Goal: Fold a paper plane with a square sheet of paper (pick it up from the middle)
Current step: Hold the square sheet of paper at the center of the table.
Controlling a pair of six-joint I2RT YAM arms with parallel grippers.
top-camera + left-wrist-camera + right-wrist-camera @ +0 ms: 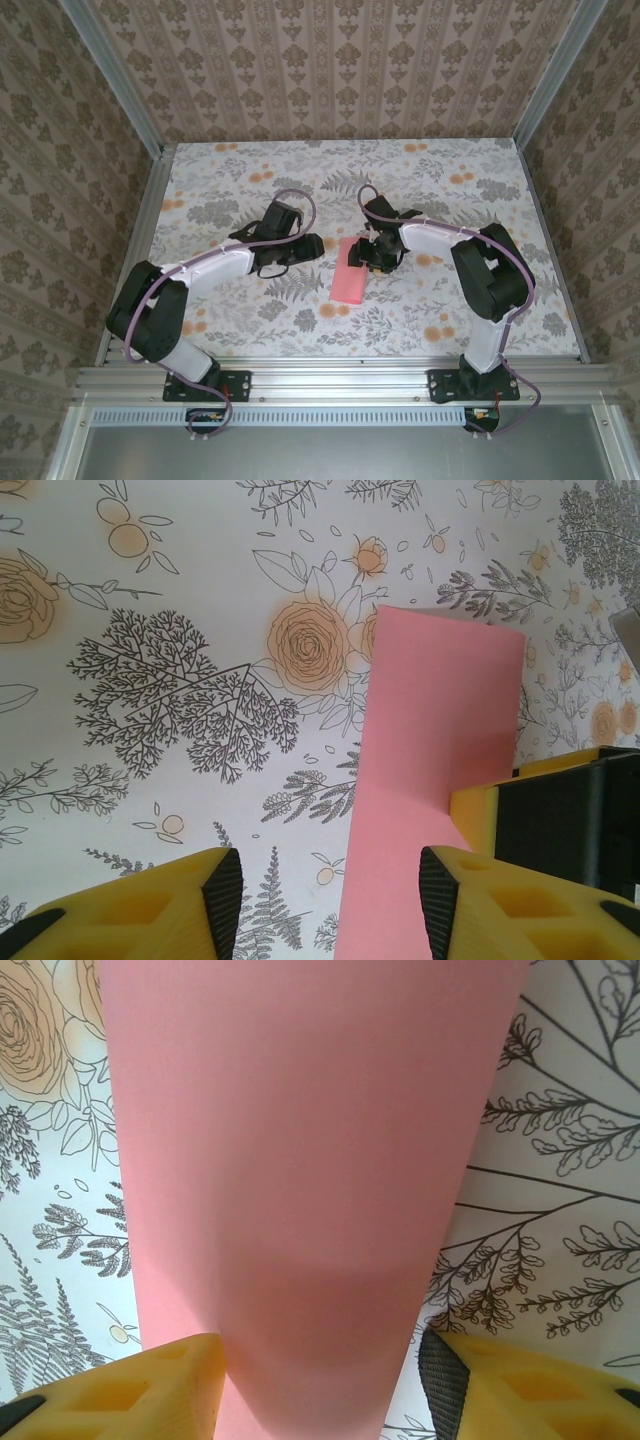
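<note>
Paper sheet (349,284) on floral table (230,190) (L hand (330,895) spread beside; R hand (320,1380) astride it, grip unclear).

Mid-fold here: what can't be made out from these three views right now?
Part of the right side of the sheet of paper, top view: covered by the right gripper.
Whether that gripper grips it, right wrist view: the paper runs off the bottom edge between the fingers.
Creases and layers: too small from above.
Its near end, left wrist view: cut by the bottom edge beside the left gripper.

White-and-black arms (215,265), seemingly lilac cables (296,193) along them; yellow hand fingers (130,905) with black pads (225,895)
</note>
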